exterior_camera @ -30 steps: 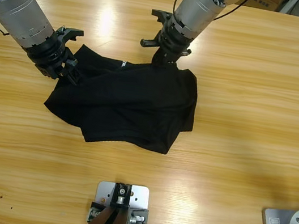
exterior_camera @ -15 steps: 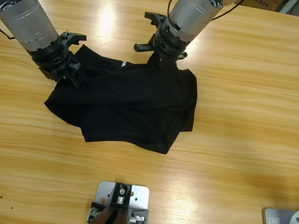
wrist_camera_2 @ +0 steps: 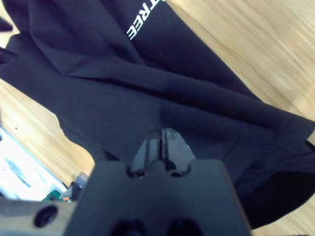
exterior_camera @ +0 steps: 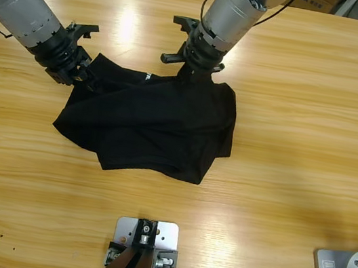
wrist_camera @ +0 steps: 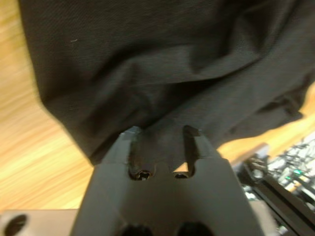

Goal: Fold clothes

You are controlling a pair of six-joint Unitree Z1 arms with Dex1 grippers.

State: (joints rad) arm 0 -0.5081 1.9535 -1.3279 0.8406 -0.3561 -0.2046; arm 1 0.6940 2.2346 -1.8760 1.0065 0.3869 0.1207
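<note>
The black shirt (exterior_camera: 160, 124) lies crumpled on the wooden table (exterior_camera: 304, 127), its white printed label (exterior_camera: 149, 76) near the top edge. My left gripper (exterior_camera: 84, 77) is at the shirt's left edge. In the left wrist view its jaws stand a little apart, with a fold of the shirt (wrist_camera: 162, 73) lying between them. My right gripper (exterior_camera: 196, 73) comes down from the top onto the shirt's upper edge. Its jaws are together, and the shirt (wrist_camera_2: 197, 108) puckers at their tips, to the right of the white label (wrist_camera_2: 145, 19).
Bare wooden table surrounds the shirt on all sides, with wide room to the right and along the front. The left arm's silver forearm (exterior_camera: 19, 0) slants in from the upper left, and the right arm's forearm (exterior_camera: 235, 6) from the top middle.
The left arm has drawn back slightly up and to the left along the shirt's left edge. The right gripper shifted a little down and left. The shirt's outline looks unchanged.
</note>
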